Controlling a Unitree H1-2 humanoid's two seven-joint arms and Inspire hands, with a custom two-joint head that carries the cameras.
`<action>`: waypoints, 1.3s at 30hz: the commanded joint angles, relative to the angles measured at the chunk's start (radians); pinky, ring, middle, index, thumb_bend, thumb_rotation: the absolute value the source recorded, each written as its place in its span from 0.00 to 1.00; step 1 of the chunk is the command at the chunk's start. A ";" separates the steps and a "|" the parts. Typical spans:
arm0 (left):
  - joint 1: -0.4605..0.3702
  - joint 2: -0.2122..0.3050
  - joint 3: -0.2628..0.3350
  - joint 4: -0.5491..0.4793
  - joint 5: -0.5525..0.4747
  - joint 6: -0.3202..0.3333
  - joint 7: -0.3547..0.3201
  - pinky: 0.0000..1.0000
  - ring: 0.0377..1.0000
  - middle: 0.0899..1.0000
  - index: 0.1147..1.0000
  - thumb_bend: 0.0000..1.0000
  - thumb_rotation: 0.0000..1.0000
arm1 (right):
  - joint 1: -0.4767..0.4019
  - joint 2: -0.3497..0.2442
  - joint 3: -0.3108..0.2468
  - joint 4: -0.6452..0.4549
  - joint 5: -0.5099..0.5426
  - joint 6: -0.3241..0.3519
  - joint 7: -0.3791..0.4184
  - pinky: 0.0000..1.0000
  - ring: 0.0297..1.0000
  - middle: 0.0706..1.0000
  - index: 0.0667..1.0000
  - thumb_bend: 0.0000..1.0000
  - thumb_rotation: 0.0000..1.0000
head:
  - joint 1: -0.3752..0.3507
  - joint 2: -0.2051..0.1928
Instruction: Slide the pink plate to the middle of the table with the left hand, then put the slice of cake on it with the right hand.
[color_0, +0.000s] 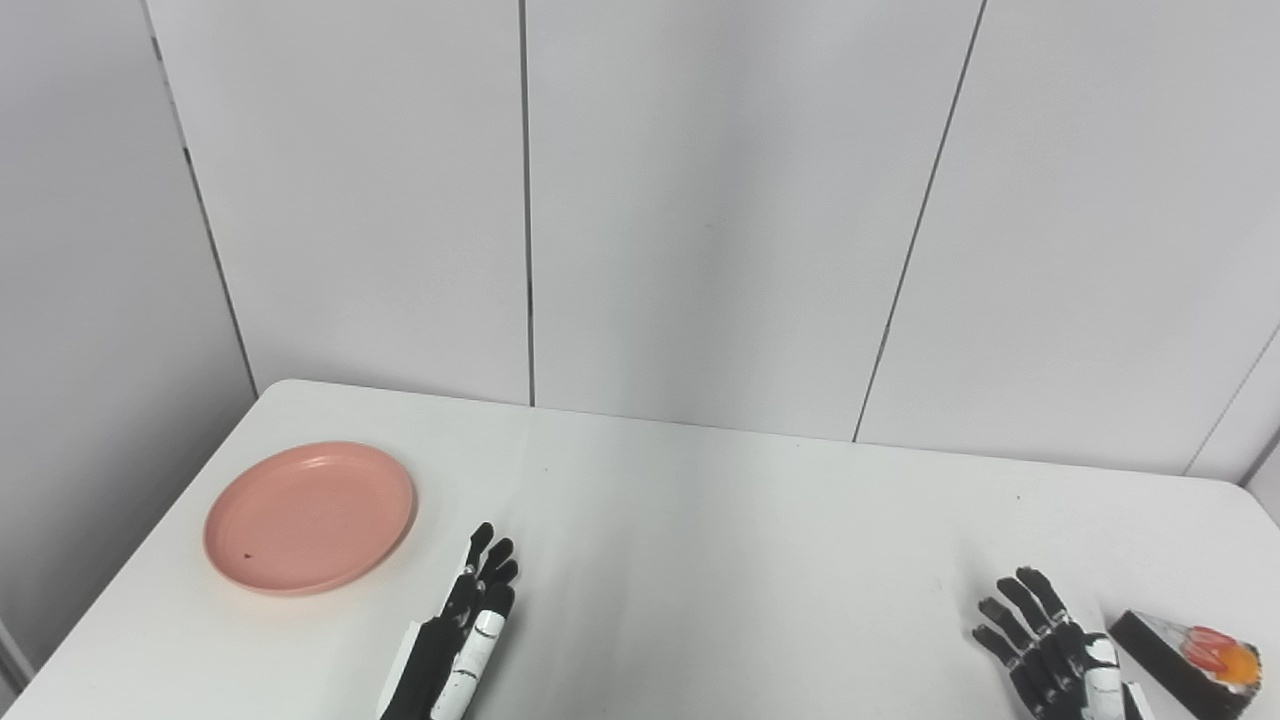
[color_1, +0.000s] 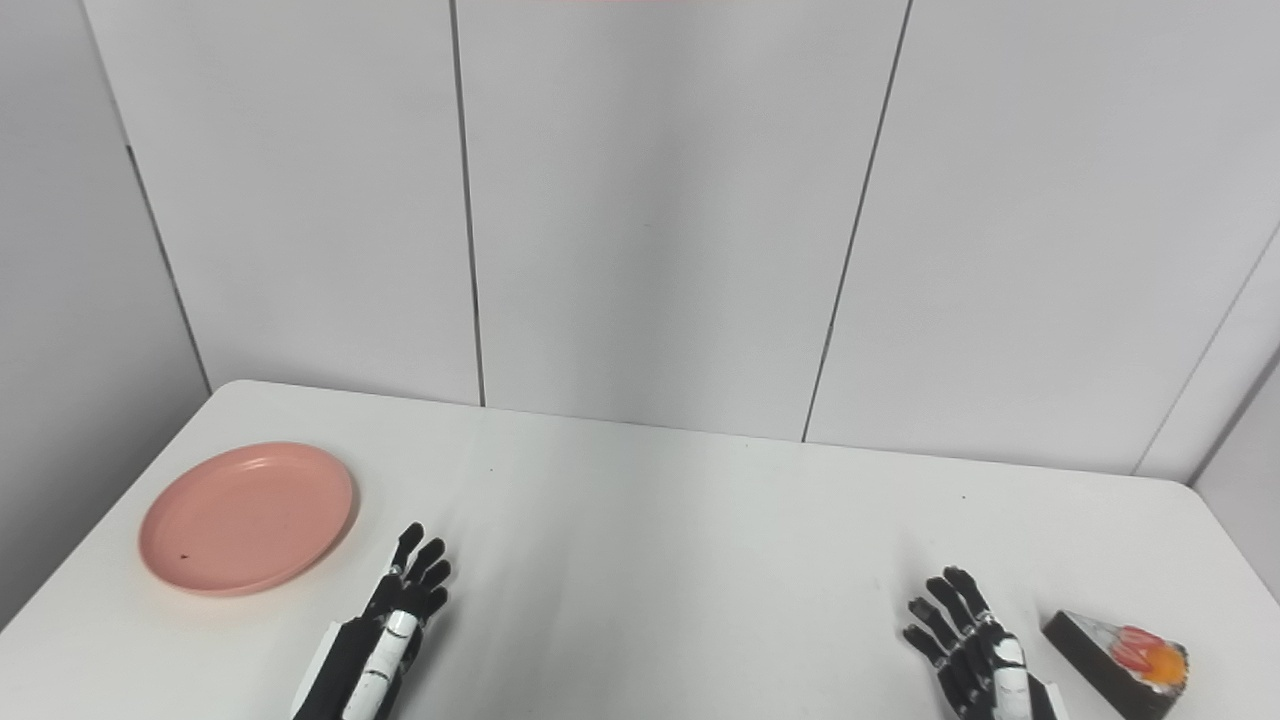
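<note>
The pink plate (color_0: 310, 516) lies empty at the table's left side. My left hand (color_0: 468, 622) rests near the front edge, just right of the plate and apart from it, fingers straight and apart, holding nothing. The slice of cake (color_0: 1188, 662), dark with red and orange fruit on top, lies at the front right. My right hand (color_0: 1045, 650) is just left of the cake, not touching it, fingers spread and empty. The same scene shows in the right eye view: plate (color_1: 247, 518), left hand (color_1: 390, 620), right hand (color_1: 975, 650), cake (color_1: 1120, 660).
The white table (color_0: 720, 540) stands against a grey panelled wall (color_0: 700, 200). Its left edge runs close to the plate and its right corner lies past the cake.
</note>
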 joint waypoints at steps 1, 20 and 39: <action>0.003 0.008 0.002 0.031 -0.007 -0.046 -0.015 0.97 0.97 0.97 1.00 0.71 0.80 | 0.026 0.024 0.004 0.058 0.002 -0.052 0.005 0.83 0.85 0.88 0.86 0.89 0.92 | -0.005 -0.004; -0.148 0.036 0.069 -0.179 -0.037 -0.006 0.030 0.82 0.89 0.90 0.91 0.86 0.77 | 0.060 0.055 0.020 -0.042 -0.029 0.006 -0.033 0.82 0.84 0.87 0.84 0.85 0.93 | -0.046 0.032; -0.438 0.296 0.266 0.025 -0.035 -0.006 0.076 0.82 0.89 0.88 0.86 0.90 0.78 | 0.077 0.063 0.037 -0.107 -0.039 0.056 -0.063 0.89 0.88 0.90 0.86 0.76 0.96 | -0.038 0.029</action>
